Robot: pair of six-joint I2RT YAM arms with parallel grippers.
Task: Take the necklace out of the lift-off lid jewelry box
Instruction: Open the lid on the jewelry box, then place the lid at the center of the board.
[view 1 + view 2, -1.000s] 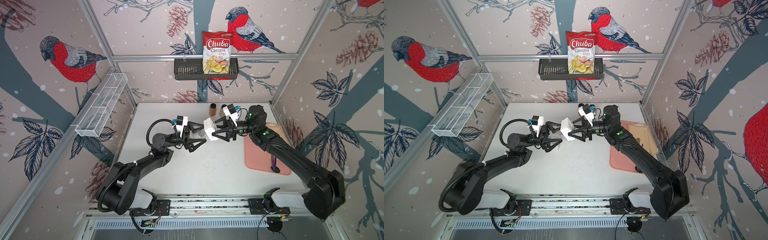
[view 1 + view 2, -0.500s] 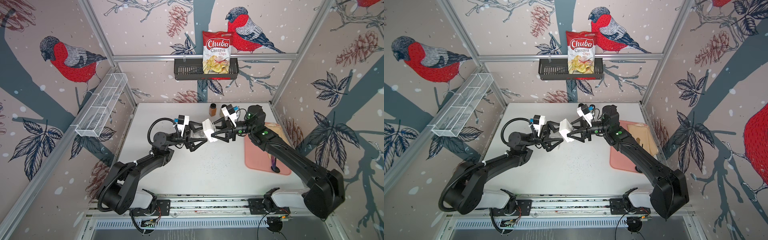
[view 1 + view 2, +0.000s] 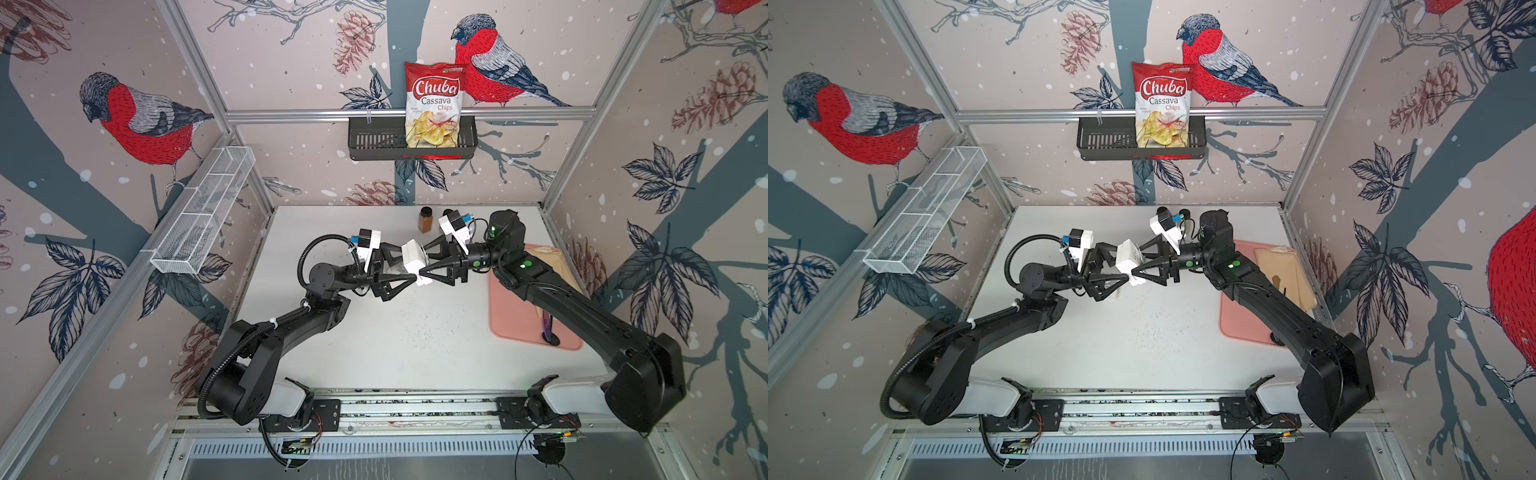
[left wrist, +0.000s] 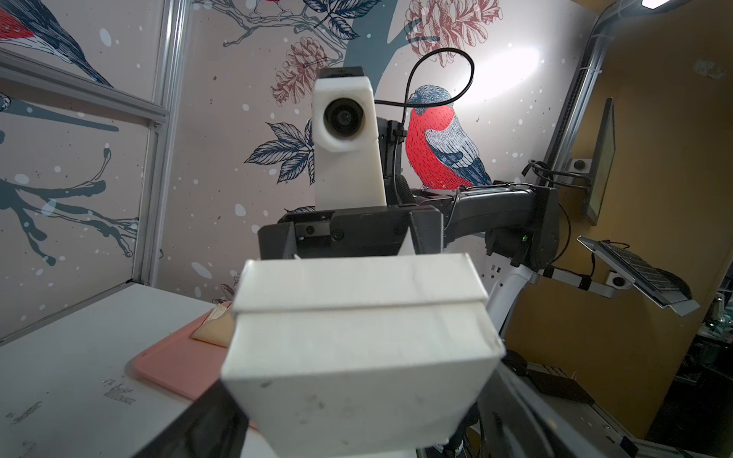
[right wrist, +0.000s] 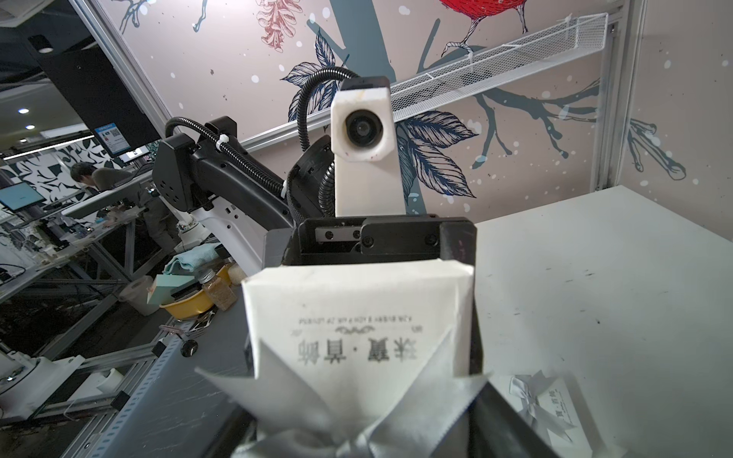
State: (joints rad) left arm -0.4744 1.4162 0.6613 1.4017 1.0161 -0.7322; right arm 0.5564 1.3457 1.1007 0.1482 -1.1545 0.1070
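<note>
**Jewelry box held in the air between both my jaws**

My right gripper (image 3: 422, 262) is clamped on the white jewelry box (image 3: 412, 257) from its lid end. In my right wrist view the lid (image 5: 357, 317), with printed characters and a silver ribbon bow (image 5: 349, 420), fills the space between my right fingers (image 5: 503, 420).

My left gripper (image 3: 409, 267) faces it nose to nose and reaches around the same box from the base end. The plain base (image 4: 357, 376) sits between my left fingers (image 4: 198, 428), which flank it closely. I cannot tell whether they are pressing on it or just standing beside it.

The box hangs clear of the white table (image 3: 415, 340), which lies below both sets of jaws. The lid is on, its rim overlapping the base, so the necklace is hidden from me.

A pink tray (image 3: 519, 316) lies on the table behind my right jaws, under that arm. A brown spice jar (image 3: 426, 219) stands beyond the box, on the far side of my jaws.
</note>
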